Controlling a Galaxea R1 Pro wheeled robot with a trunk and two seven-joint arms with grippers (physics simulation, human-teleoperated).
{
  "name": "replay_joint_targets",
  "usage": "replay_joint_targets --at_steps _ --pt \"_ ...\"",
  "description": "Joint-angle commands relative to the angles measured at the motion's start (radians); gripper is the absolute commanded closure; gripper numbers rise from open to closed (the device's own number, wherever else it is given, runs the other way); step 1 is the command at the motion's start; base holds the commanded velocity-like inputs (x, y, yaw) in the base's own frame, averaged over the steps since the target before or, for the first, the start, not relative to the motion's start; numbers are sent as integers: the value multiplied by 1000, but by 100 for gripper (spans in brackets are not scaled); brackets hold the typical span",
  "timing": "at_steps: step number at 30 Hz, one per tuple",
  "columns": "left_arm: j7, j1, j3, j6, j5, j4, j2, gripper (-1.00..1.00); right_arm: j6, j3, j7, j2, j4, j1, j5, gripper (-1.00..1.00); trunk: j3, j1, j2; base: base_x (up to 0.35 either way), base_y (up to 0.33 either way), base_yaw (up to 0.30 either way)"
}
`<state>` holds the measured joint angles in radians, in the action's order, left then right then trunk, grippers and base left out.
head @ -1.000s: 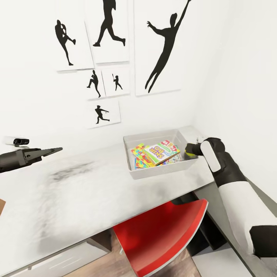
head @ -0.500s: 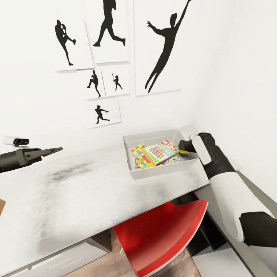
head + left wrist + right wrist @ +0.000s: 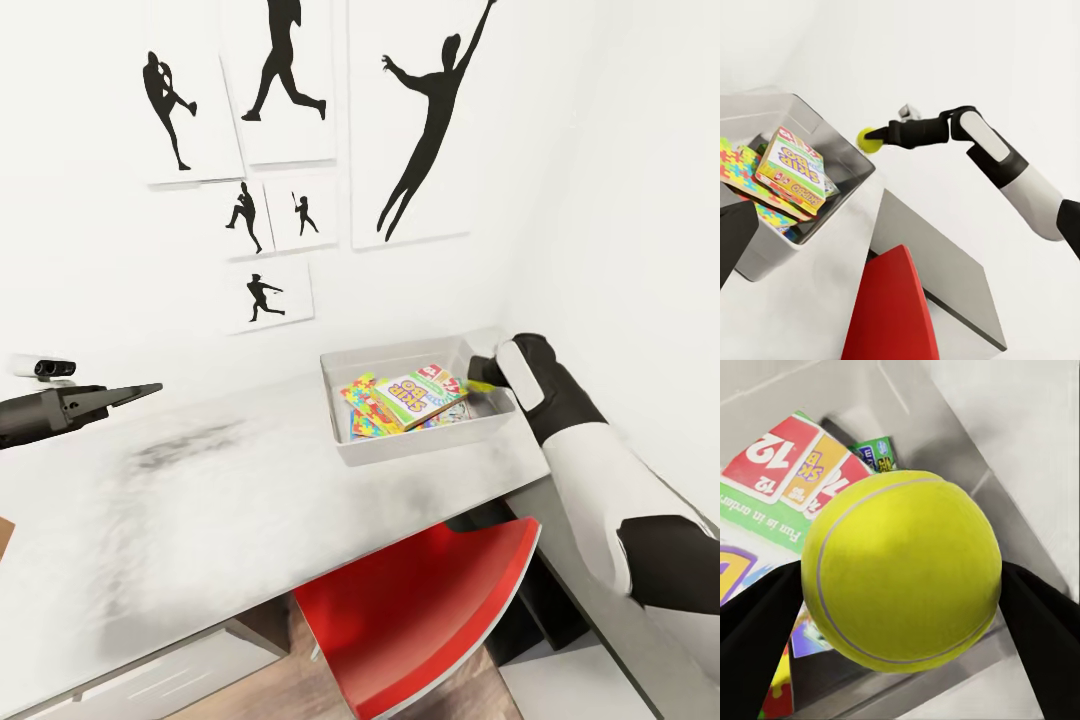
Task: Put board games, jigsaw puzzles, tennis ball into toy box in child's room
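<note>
My right gripper (image 3: 482, 381) is shut on the yellow tennis ball (image 3: 481, 385), holding it just above the right end of the light-grey toy box (image 3: 425, 450) on the pale table (image 3: 200, 500). In the right wrist view the ball (image 3: 900, 570) sits between both black fingers (image 3: 757, 615), over the box's inside. The box holds a white-red-yellow board game (image 3: 420, 392) lying on top of a multicoloured jigsaw puzzle (image 3: 368, 410). My left gripper (image 3: 140, 391) hovers open over the table's left part, far from the box.
A red chair (image 3: 420, 610) is tucked under the table's front edge. A lower dark grey-topped cabinet (image 3: 937, 277) stands to the right, beneath my right arm. Black baseball-player pictures (image 3: 430, 130) hang on the white wall behind the table. The right wall is close to the box.
My right gripper has carried the tennis ball leftward and a little further back, from beside the box's right wall to above its right end. The left arm is still.
</note>
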<state>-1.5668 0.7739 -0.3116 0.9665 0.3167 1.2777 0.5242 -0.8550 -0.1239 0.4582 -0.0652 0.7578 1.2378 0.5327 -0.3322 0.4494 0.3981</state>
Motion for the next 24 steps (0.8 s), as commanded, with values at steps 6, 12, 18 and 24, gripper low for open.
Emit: replay_joint_targets --at_steps 6,12,18,24 --pt "-4 1 0 11 -1 0 0 -100 -2 -3 10 -1 -3 11 -54 100 -2 1 2 0 0 0" --pt "-4 1 0 11 -1 0 0 -100 -1 -3 10 -1 -3 15 -68 100 -2 1 2 0 0 0" --pt "-4 1 0 11 -1 0 0 -100 -2 -3 10 0 -3 15 -70 100 -2 1 2 0 0 0" --pt "-4 1 0 11 -1 0 0 -100 -1 -3 10 1 -21 17 -71 -100 -2 1 2 0 0 0"
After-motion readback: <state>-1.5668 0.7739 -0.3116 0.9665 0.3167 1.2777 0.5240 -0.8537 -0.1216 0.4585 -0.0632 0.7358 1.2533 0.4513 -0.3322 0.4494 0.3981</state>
